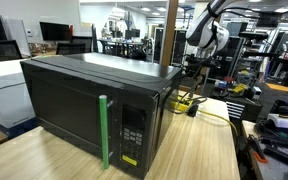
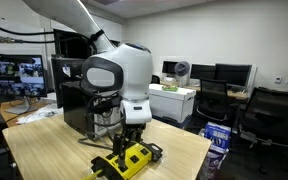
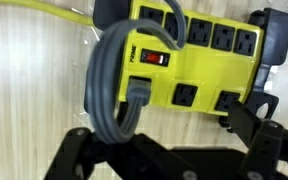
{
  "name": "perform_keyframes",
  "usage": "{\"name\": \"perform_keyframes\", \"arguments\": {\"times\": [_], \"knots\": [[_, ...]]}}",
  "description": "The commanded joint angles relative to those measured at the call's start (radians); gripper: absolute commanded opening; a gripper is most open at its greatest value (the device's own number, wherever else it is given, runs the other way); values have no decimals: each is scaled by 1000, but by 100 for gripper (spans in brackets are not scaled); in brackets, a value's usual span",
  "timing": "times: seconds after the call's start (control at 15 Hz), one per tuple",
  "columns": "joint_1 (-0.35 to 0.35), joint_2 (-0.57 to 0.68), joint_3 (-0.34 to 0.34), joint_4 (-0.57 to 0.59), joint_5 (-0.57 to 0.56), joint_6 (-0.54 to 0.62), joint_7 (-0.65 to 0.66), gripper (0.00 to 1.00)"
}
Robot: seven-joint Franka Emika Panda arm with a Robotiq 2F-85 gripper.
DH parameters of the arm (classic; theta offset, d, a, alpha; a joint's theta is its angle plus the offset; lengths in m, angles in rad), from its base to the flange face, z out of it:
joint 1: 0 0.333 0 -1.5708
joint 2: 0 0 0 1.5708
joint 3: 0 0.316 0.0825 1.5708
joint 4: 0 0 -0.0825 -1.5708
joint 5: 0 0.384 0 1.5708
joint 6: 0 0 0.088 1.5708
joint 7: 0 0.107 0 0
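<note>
Yellow power strip (image 2: 132, 158) on the table (image 2: 44, 150). The arm (image 2: 84, 20) bends straight down over it, gripper (image 2: 131, 138) spread wide, released, seemingly hovering just above.

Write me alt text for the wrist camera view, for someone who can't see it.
A yellow power strip with black sockets and a red switch lies on a light wooden table, a thick grey cord looped over its left end. The open gripper reaches in from the bottom edge.

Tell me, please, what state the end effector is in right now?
End effector: open, holding nothing, poised above the yellow power strip.
</note>
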State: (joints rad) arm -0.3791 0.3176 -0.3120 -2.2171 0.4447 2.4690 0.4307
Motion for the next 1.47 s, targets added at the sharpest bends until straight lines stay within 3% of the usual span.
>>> {"name": "perform_keyframes", "arguments": {"times": [0.0,1.4], "knots": [[-28,8,0,17,41,-88,-47,100],[-31,51,-10,12,83,-107,-59,100]]}}
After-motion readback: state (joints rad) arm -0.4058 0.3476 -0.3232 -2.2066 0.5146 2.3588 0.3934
